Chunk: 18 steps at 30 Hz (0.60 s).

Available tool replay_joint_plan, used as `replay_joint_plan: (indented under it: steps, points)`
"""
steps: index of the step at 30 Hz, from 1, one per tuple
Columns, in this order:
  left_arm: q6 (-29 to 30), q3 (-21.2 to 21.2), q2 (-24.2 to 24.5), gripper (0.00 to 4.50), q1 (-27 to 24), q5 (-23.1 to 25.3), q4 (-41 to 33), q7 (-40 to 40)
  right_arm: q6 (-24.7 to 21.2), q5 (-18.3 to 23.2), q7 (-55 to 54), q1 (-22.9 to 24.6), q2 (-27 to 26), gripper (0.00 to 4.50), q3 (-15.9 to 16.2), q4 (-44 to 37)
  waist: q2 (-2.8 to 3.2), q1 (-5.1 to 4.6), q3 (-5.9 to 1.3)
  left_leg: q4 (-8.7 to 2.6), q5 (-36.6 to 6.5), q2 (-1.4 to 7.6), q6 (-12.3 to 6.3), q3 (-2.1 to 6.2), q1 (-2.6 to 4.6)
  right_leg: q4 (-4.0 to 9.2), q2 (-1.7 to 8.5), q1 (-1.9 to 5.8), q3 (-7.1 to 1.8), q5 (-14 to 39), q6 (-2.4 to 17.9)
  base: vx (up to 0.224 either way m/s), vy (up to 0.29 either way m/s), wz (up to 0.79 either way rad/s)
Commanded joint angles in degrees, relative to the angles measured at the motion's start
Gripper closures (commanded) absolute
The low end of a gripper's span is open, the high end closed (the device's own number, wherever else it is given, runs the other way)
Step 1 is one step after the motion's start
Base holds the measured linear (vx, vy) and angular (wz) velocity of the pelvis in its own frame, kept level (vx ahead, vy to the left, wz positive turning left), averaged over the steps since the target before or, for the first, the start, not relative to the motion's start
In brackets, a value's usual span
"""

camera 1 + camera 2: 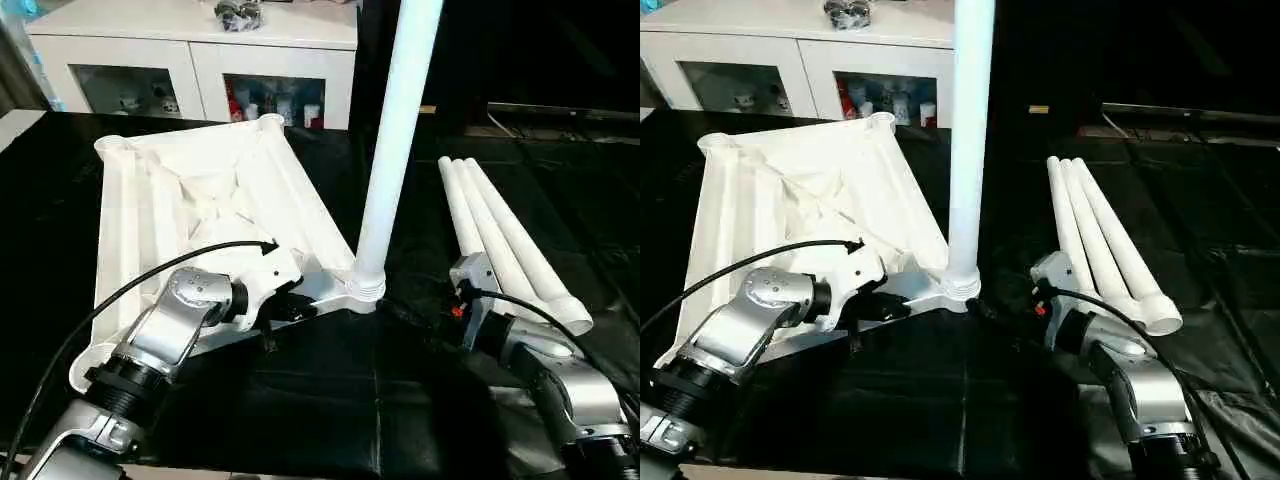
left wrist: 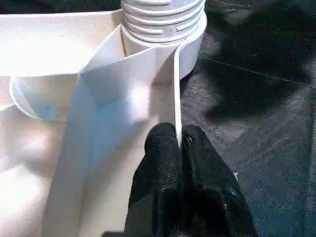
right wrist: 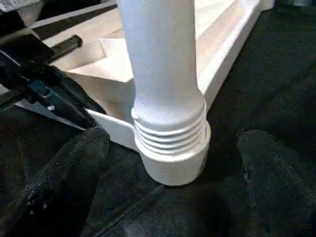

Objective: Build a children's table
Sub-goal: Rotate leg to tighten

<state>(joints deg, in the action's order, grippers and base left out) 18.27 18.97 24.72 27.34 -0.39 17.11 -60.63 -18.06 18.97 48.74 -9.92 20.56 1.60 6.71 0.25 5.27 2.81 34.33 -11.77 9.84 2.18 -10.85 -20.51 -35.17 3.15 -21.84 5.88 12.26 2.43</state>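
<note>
Our left end effector (image 2: 180,143) pinches the tabletop's (image 1: 200,200) rim rib; ahead, one leg (image 1: 395,130) stands socketed. Our right end effector (image 3: 173,163), spread wide and empty, should grip and turn the standing leg, we judge.

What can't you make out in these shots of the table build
- Upright leg: its upper end is cut off by the head views' top edge.
- Corner socket: how far the leg's threads are seated is hidden inside it.
- Cabinet: items behind its glass doors are too small to identify.
- Right end effector: head views lose its fingers against the black cloth.
</note>
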Motion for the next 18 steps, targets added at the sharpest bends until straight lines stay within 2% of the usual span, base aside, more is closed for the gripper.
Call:
replay_joint_plan:
  steps: [1,4,8,12,15,17,18]
  points:
    - [-1.5,1.67,0.77,4.5,-0.44,-0.45,-1.62,-2.83,-0.66,0.59,0.29,0.52,0.59,0.03,0.36,-1.52,0.09,0.08,-3.45,-3.83,-5.09,4.33,-3.8,2.13,0.31,4.31,6.52,2.91,-4.34,6.18,10.01,0.0,0.0,0.0]
    - [-2.82,1.68,1.12,4.5,-0.49,-0.25,-1.37,-2.72,-0.78,0.5,0.71,0.84,0.69,0.03,0.89,-2.05,0.08,0.16,-3.38,-3.84,-5.63,4.27,-3.68,2.05,0.33,4.38,6.57,2.92,-4.32,6.46,10.31,0.0,0.0,0.0]
    - [-3.26,0.97,0.8,4.5,-0.64,-0.54,-1.46,-1.92,-0.81,0.34,0.84,1.03,0.73,0.03,0.98,-2.3,0.0,0.23,-3.3,-3.89,-6.03,4.31,-3.33,2.06,0.33,4.54,6.63,2.92,-4.34,8.16,9.75,0.0,0.0,0.0]
    - [-5.03,-0.05,0.61,4.5,-1.26,-1.12,-2.01,-1.78,-1.06,0.41,0.48,1.74,0.74,0.03,1.1,-3.24,0.12,0.34,-3.43,-3.82,-5.17,4.34,-3.49,2.1,0.26,4.32,6.6,2.95,-4.35,6.06,9.84,0.0,0.0,0.0]
    - [-4.25,-1.51,-0.11,4.5,-1.84,-2.3,-3.23,-0.47,-1.11,0.48,0.09,2.33,0.64,0.03,1.09,-3.72,0.05,0.35,-3.46,-3.82,-5.13,4.38,-3.56,2.09,0.24,4.18,6.61,2.98,-4.32,5.16,10.32,0.0,0.0,0.0]
    - [-3.3,-2.24,-0.15,4.5,-2.52,-3.62,-4.87,-0.92,-0.89,0.3,-0.33,3.02,0.44,0.03,1.27,-4.11,-0.01,0.38,-3.36,-3.82,-5.54,4.3,-3.57,2.03,0.24,4.35,6.65,2.98,-4.33,6.36,10.15,0.0,0.0,0.0]
    - [-3.26,-2.25,-0.11,4.22,-2.59,-3.66,-5.02,-0.95,-0.87,0.28,-0.36,3.07,0.42,0.0,1.28,-4.15,0.0,0.39,-3.37,-3.86,-5.6,4.34,-3.47,2.08,0.22,4.38,6.69,3.03,-4.33,6.86,9.95,0.0,0.0,0.0]
